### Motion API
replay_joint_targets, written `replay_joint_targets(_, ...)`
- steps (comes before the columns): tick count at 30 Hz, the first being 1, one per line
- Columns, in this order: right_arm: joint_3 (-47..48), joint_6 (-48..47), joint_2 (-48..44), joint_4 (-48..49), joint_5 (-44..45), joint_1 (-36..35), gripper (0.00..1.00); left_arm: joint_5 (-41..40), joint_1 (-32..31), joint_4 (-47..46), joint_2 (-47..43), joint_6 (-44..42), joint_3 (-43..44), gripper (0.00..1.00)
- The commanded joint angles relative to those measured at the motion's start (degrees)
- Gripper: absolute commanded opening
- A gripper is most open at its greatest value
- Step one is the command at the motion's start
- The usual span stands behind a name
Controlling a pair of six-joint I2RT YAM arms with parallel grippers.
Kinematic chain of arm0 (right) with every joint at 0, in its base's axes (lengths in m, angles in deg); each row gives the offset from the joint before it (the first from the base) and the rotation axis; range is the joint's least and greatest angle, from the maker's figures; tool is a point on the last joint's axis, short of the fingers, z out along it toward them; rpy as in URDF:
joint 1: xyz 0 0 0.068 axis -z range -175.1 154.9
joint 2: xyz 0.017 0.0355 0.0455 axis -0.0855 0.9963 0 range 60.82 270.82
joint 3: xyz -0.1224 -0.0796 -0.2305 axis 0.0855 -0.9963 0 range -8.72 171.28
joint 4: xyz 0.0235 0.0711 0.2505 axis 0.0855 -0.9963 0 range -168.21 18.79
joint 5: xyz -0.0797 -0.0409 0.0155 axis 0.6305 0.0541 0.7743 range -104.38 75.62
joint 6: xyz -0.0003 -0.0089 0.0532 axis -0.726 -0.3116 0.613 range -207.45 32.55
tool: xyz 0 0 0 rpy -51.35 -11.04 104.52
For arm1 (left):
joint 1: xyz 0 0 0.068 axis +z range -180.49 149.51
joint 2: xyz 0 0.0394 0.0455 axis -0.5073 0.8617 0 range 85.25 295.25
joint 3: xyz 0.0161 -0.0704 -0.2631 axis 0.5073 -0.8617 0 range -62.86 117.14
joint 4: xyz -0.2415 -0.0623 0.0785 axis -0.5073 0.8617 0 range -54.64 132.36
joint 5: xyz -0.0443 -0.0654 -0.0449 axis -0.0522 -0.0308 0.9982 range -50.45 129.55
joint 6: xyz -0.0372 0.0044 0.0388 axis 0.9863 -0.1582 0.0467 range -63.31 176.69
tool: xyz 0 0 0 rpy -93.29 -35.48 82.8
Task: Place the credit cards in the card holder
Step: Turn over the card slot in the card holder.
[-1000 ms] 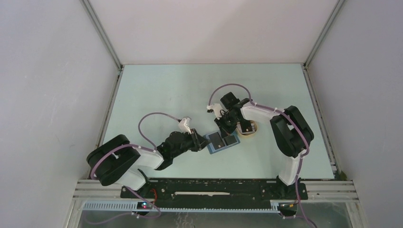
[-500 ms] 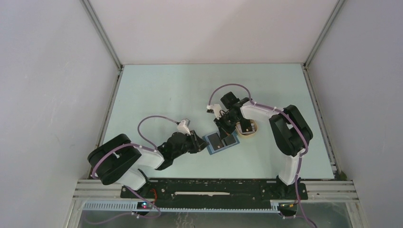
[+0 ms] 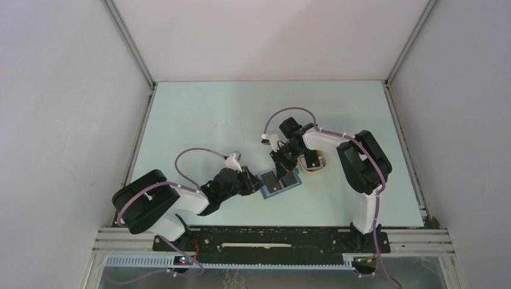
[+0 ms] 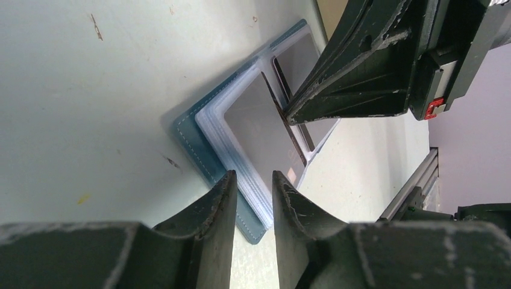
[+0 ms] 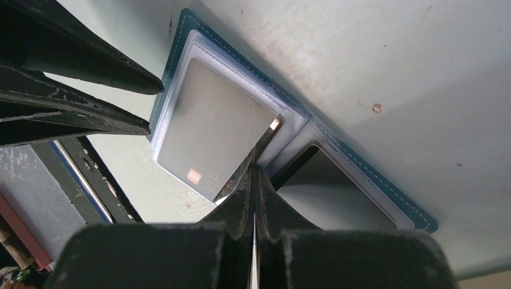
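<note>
Top external view: an open blue wallet lies flat on the pale table, a little right of the middle and toward the near edge. A beige tray is seen just beyond the wallet's far right corner, partly covered by the right arm.

The left gripper is placed low at the wallet's left edge. In the left wrist view its jaws are parted by a narrow gap, and nothing is seen held between them; the wallet's stitched rim and clear sleeves are seen just past the fingertips.

The right gripper is brought down from the far side onto the wallet's centre fold. In the right wrist view its jaws are pressed fully together, the tips resting at the inner edge of a pale card. Whether a card's edge is pinched there cannot be told.

The pale card is lodged in the wallet's left half, under a clear sleeve. A dark card is lodged in the right half.
</note>
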Motion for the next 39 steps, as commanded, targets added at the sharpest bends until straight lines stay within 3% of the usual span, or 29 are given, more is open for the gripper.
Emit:
replay_joint_targets(1,1.8,1.3,1.1,-1.6,-2.6,-0.5,0.00,-2.4,-0.4,-0.8,-2.6,0.8,0.8,0.33)
replay_joint_targets(8,1.9,1.8,1.4,-1.5,-3.6,-0.8,0.00,-5.1,-2.2,2.1,-8.7,1.7,-1.5,0.34)
replay_joint_targets(18,2.2,2.2,3.1,-1.9,-3.7,-0.8,0.00,-8.1,-2.9,4.4,-13.6,3.9,-3.6,0.48)
replay_joint_targets(29,2.8,2.5,4.2,-2.6,-3.2,-1.3,0.00,-7.0,-3.8,-1.4,-7.7,6.8,-3.2,0.40)
replay_joint_targets(39,4.0,3.1,5.9,-3.7,-1.9,-1.7,0.00,-8.7,-4.2,-0.5,-6.8,8.5,-3.6,0.39)
